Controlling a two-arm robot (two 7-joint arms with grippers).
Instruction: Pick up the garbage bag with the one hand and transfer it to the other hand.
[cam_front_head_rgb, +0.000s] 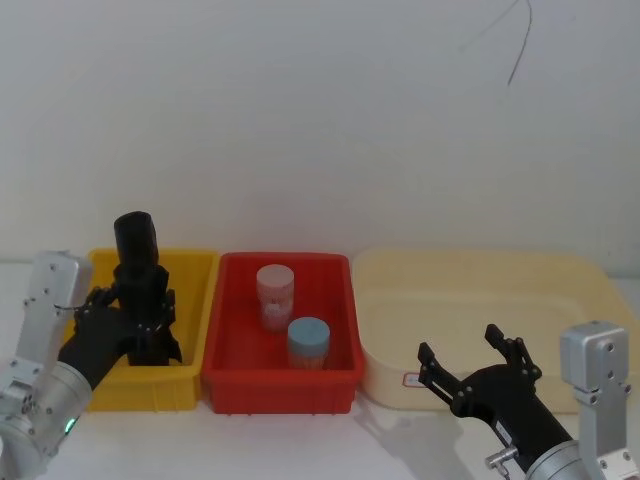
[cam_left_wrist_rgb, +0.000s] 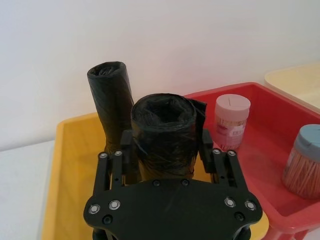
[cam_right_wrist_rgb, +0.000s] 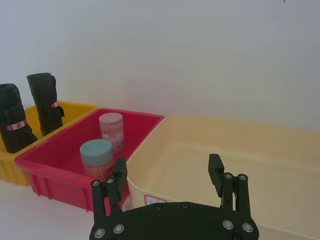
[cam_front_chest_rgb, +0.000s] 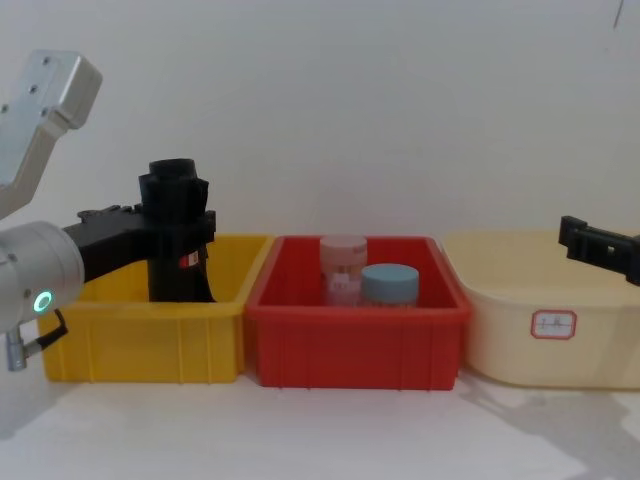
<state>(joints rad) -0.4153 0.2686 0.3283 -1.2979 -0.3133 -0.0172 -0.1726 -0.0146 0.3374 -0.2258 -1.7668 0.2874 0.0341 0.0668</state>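
Observation:
The garbage bag (cam_left_wrist_rgb: 165, 132), a black roll with a loose flap at its side, stands upright in the yellow bin (cam_front_head_rgb: 197, 268). My left gripper (cam_left_wrist_rgb: 166, 146), on the silver arm with the green ring light, is closing on its lower half, one finger on each side. In the head view the garbage bag (cam_front_head_rgb: 147, 300) rises out of the left gripper (cam_front_head_rgb: 140, 318). A second black roll (cam_left_wrist_rgb: 109, 97) stands just behind it. My right gripper (cam_front_head_rgb: 470, 362) hovers open at the cream tub's near edge, with nothing between its fingers.
The red bin (cam_front_head_rgb: 240, 365) in the middle holds a pink jar (cam_front_head_rgb: 275, 292) and a blue-lidded jar (cam_front_head_rgb: 308, 342). The wide cream tub (cam_front_head_rgb: 560, 285) sits at the right. A white wall stands close behind the bins, and bare white table lies in front.

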